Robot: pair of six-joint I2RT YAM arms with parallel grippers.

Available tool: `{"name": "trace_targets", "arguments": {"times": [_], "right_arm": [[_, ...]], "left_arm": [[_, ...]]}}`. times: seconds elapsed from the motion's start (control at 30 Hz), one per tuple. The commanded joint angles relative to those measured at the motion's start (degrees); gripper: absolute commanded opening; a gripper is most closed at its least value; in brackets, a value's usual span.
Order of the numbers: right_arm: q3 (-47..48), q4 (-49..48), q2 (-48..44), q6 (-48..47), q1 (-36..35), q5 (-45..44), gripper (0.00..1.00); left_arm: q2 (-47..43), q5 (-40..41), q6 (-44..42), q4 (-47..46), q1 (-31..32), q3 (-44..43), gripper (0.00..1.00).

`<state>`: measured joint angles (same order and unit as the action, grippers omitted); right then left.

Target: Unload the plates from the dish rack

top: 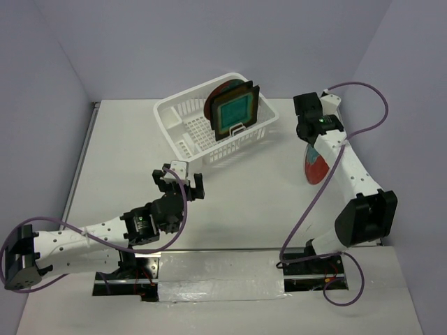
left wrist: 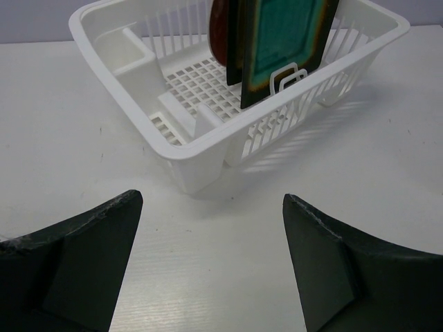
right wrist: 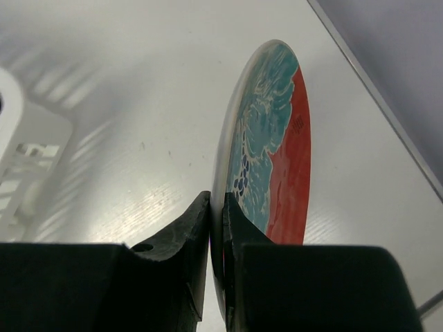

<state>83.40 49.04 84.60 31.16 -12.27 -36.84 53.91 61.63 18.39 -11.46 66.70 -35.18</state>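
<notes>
One round plate (right wrist: 273,138) is being gripped by its rim in the right gripper (right wrist: 216,207), whose jaws are closed down to the plate's thickness. It is being held on edge and upright, to the right of the dish rack (top: 183,125) and apart from it, hanging below the fingers over the table (top: 244,202). Whether its lower edge is touching the surface cannot be told. The edgewise hold is probably being used because plates stand that way in the slots, so only the rim can be pinched. The plate would likely need tipping flat before release.

Three plates are being held upright by the dividers in the far right part of the rack. A teal-centred square plate (top: 236,112) is nearest, a second dark-rimmed plate (left wrist: 234,41) is close behind it with its centre hidden, and a red-rimmed round plate (top: 215,98) is farthest. The left gripper (left wrist: 211,200) is being held wide open and empty on the near side of the rack and aimed at it, likely so that the next plate can be reached.
</notes>
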Motion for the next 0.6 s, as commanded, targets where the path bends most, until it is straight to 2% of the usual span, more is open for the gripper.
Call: {"name": "trace_targets", "arguments": {"times": [0.0, 0.3, 0.57], "right_arm": [[-2.4, -11.2, 0.2, 1.5, 2.7, -3.7, 0.0], [-2.1, -11.6, 10.2, 3.7, 5.6, -3.8, 0.0], [2.7, -14.2, 19.6, 3.7, 8.7, 3.9, 0.0]], "left_arm": [[-0.9, -0.1, 0.8, -2.2, 0.3, -1.4, 0.95], [0.0, 0.8, 0.9, -1.5, 0.4, -2.0, 0.95], [-1.4, 0.7, 0.4, -2.4, 0.5, -1.1, 0.95]]}}
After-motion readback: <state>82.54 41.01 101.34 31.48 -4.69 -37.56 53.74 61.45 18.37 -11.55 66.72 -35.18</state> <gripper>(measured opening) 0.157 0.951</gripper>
